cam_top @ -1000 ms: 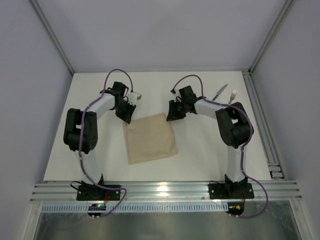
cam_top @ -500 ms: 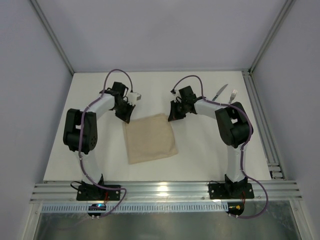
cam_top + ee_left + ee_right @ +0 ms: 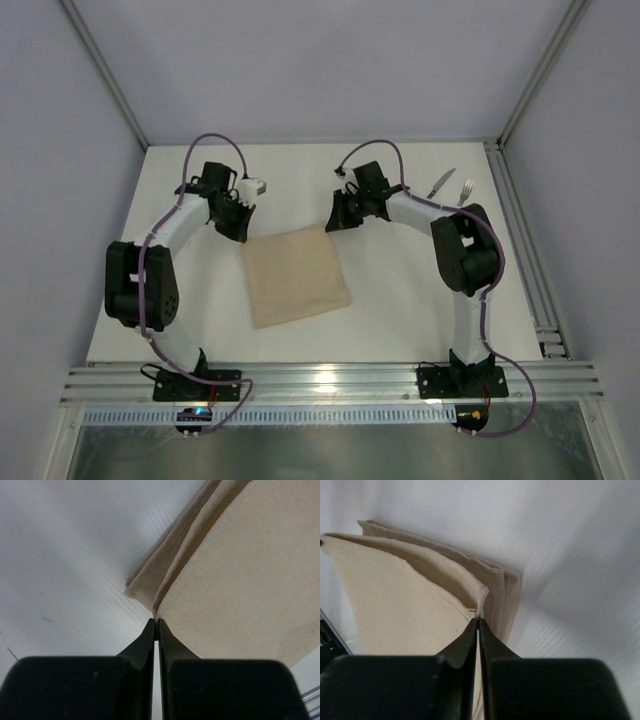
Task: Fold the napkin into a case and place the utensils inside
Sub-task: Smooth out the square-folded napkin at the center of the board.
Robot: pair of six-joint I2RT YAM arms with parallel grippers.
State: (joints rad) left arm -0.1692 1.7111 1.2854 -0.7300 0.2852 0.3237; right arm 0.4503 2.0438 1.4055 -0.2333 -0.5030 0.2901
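1. We see the left gripper (image 3: 156, 623) pinched shut on the top layer of the napkin (image 3: 297, 275), far left corner.
2. The right gripper (image 3: 479, 621) clamps its far right corner.
3. Beige, folded, it lies on the table (image 3: 400, 290).

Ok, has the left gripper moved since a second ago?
Yes. The left gripper, shut on the napkin at its far-left corner, has shifted left and slightly toward the far side, closer to the left edge of the table.

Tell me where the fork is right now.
In the top view, the fork lies at the far right of the table, just right of the knife and beside the side rail, well away from the napkin.
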